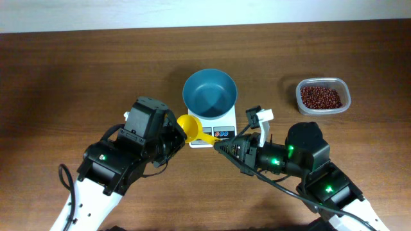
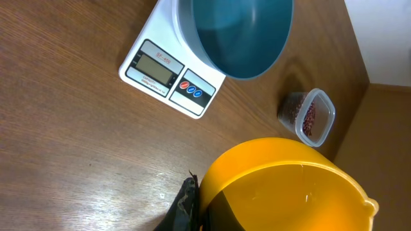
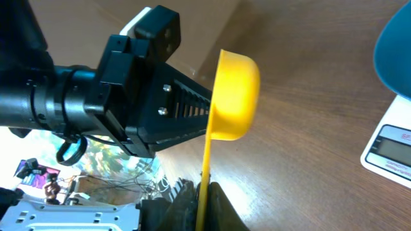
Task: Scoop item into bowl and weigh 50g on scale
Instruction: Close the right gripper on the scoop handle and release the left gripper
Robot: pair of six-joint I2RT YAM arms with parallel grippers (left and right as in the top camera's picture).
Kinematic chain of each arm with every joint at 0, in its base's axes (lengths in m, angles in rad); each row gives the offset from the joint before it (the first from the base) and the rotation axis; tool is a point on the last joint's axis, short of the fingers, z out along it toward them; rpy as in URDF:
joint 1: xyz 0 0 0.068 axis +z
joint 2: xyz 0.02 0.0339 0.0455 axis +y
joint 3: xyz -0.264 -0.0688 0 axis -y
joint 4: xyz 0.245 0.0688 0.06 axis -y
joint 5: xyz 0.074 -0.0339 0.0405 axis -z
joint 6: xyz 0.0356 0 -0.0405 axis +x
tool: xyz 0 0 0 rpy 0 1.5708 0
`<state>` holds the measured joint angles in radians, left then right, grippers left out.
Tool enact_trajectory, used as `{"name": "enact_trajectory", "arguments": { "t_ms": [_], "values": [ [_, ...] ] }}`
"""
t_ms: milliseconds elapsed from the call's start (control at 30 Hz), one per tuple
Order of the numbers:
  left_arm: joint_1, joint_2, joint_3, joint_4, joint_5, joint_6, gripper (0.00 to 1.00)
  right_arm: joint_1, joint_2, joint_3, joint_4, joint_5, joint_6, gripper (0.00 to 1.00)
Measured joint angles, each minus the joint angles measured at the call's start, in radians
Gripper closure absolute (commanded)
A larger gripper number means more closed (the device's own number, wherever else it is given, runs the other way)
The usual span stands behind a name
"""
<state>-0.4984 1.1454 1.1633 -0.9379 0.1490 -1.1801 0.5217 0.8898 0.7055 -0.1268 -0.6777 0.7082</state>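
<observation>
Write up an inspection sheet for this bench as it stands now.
Surface: brown wooden table, no spilled beans seen.
Job's things: blue bowl is empty and sits on the white scale. The beans are in a clear tub at the far right, apart from the scale. The yellow scoop is held in front of the scale, no beans seen in it.
Clutter: nothing seen.
Grippers: left gripper is shut on the scoop's cup; right gripper is shut on its handle.
Cables: a black cable loops along the left arm, another along the right.
Surroundings: pale wall behind the table.
</observation>
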Motion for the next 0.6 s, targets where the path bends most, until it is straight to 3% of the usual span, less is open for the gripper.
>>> {"name": "enact_trajectory", "arguments": {
  "t_ms": [600],
  "values": [
    [0.0,0.0,0.001,-0.03,0.0,-0.018,1.0,0.002,0.006,0.0,-0.007,0.003,-0.001,0.96]
  ]
}}
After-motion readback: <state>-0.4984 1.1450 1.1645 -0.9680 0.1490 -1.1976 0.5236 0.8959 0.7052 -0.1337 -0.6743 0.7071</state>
